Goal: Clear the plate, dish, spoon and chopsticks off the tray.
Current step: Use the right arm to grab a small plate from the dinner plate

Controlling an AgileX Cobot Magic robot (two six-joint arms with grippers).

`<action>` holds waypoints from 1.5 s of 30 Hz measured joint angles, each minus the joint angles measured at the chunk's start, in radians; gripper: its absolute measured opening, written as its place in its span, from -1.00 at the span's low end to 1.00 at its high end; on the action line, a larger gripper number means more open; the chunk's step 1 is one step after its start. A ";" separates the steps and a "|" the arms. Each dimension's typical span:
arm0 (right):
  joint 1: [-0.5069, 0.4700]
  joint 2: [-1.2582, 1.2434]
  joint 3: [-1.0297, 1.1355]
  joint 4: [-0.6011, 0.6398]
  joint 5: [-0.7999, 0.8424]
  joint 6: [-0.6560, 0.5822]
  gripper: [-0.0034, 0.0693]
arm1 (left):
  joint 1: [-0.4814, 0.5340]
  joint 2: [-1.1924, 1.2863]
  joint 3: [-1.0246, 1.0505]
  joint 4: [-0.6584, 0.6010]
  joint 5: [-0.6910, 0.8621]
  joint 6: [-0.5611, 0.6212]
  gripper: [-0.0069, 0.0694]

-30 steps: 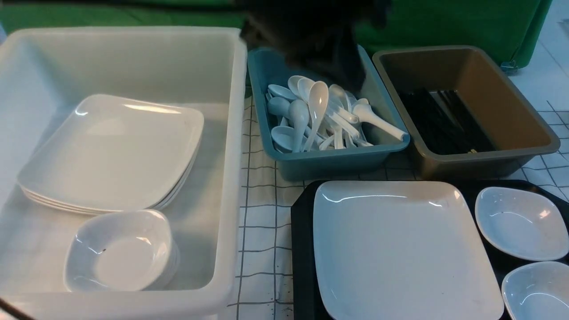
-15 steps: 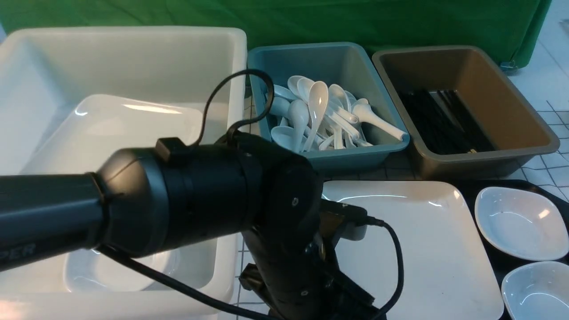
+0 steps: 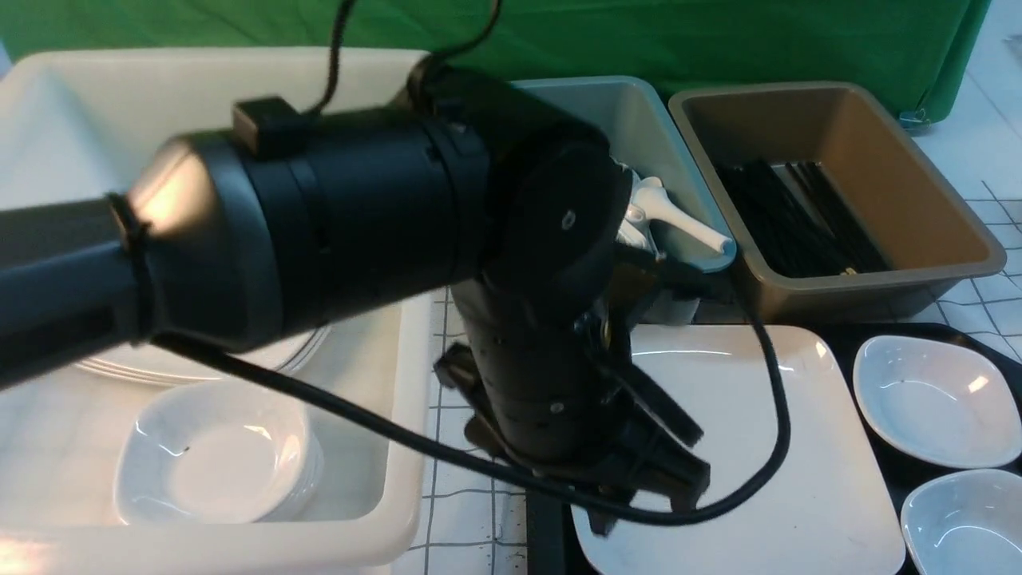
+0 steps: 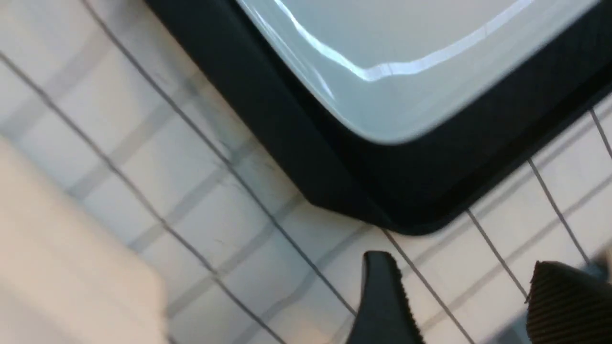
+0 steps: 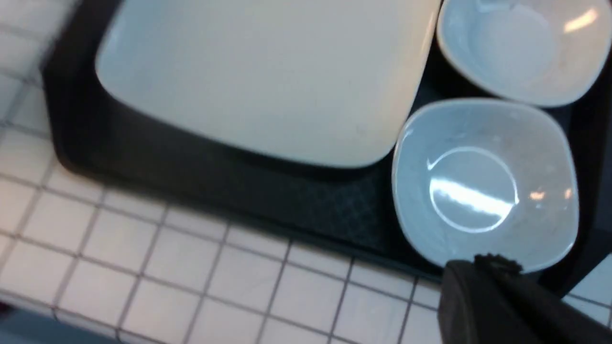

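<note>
the plate (image 3: 830, 447) lies on the tray (image 3: 544, 545), a far dish (image 3: 936, 399) and a near dish (image 3: 966, 523) beside it. left jaws hang spread by the tray's corner; right jaws are pressed together beside the near dish.

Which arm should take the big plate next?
Left. The left gripper is open at the plate's near-left corner; the tub of stacked plates is on its side. The right gripper is shut by a small dish.
</note>
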 joint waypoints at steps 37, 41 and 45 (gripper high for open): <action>-0.339 0.847 0.000 0.033 -0.255 -0.291 0.37 | 0.779 -0.423 0.162 -0.288 -0.004 0.411 -0.81; -0.336 0.918 0.000 -0.027 -0.270 -0.221 0.37 | 0.779 -0.423 0.162 -0.290 -0.010 0.414 -0.81; -0.336 0.979 0.000 -0.042 -0.280 -0.200 0.36 | 0.779 -0.423 0.162 -0.291 -0.010 0.415 -0.81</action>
